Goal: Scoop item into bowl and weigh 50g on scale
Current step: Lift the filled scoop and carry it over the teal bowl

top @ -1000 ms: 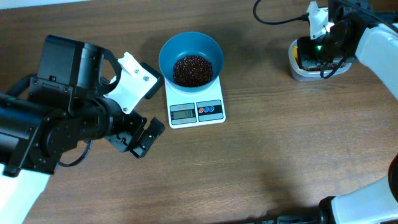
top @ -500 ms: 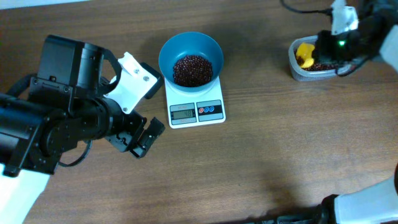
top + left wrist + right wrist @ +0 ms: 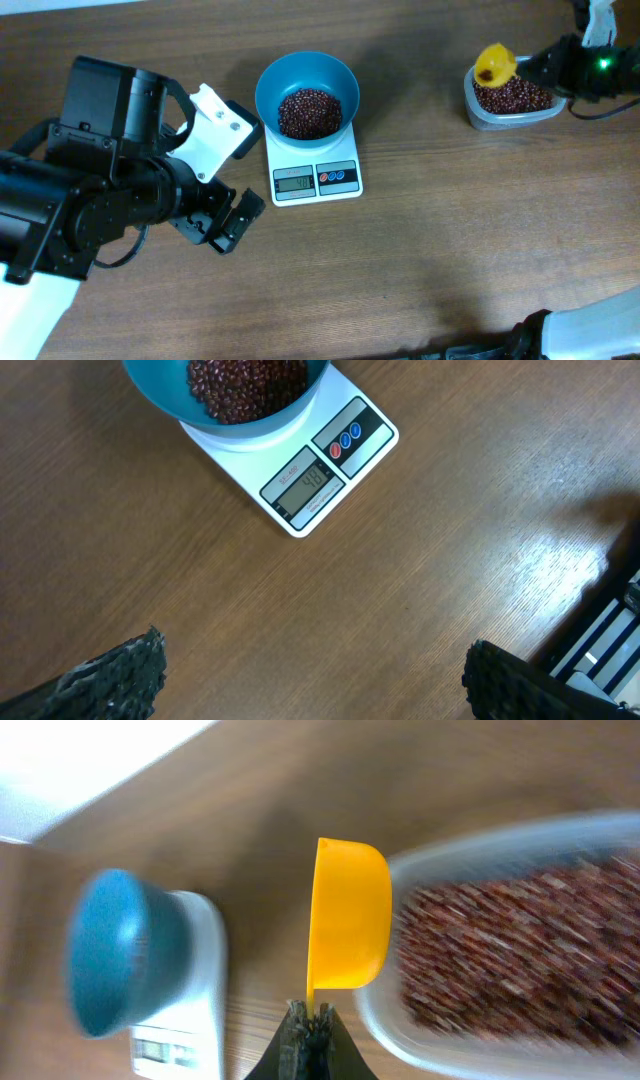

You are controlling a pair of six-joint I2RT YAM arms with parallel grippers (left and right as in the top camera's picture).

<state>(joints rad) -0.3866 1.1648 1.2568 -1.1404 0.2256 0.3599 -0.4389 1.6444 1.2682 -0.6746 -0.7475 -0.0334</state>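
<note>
The teal bowl [image 3: 307,70] stands on the white scale [image 3: 315,178] and holds a heap of red-brown beans [image 3: 308,112]. In the left wrist view the bowl [image 3: 165,395] and the scale [image 3: 320,475] lie ahead of my left gripper [image 3: 315,685], which is open over bare wood. From overhead the left gripper [image 3: 225,222] sits left of the scale. My right gripper [image 3: 535,66] is shut on the handle of a yellow scoop [image 3: 494,64], held over the left rim of the clear tub [image 3: 478,115]. In the right wrist view the scoop [image 3: 348,915] shows no beans.
The clear tub [image 3: 415,1038] at the back right is full of beans [image 3: 515,95]. The bulky left arm [image 3: 90,190] covers the table's left side. A white, dark-striped structure shows at the right edge of the left wrist view.
The right arm has drawn back to the right, uncovering the tub. The scoop has risen out of the tub to its left rim. The left arm has not moved.
</note>
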